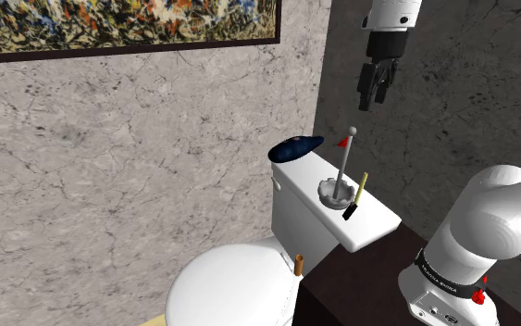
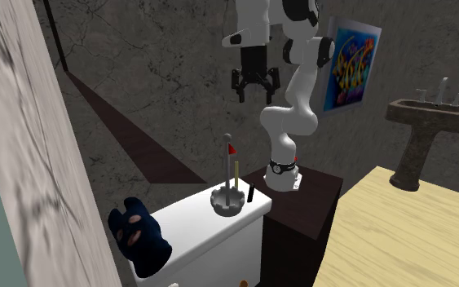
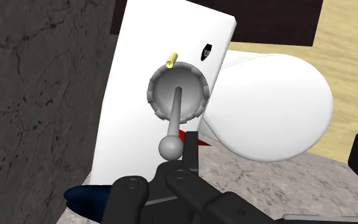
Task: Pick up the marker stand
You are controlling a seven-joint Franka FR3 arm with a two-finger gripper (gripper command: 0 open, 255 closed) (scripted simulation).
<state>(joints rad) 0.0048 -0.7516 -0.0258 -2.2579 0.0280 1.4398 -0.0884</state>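
Note:
The marker stand (image 1: 335,192) is a grey round scalloped base with a thin upright pole, a ball on top and a small red flag. It stands on the white toilet tank lid (image 1: 378,222). In the second exterior view the marker stand (image 2: 227,200) sits near the lid's end closest to the arm. A yellow marker (image 1: 360,188) stands by the base, with a separate small black item near it. My gripper (image 1: 374,97) hangs open well above the stand, holding nothing. It is also open in the second exterior view, gripper (image 2: 253,96). The wrist view looks straight down the pole onto the marker stand (image 3: 177,92).
A dark blue cloth item (image 1: 295,146) lies on the tank lid's far end from the arm. The white toilet seat cover (image 1: 230,287) lies below the tank. Dark stone walls stand close behind. My dark stand (image 2: 301,212) adjoins the tank. A pedestal sink (image 2: 431,122) is far off.

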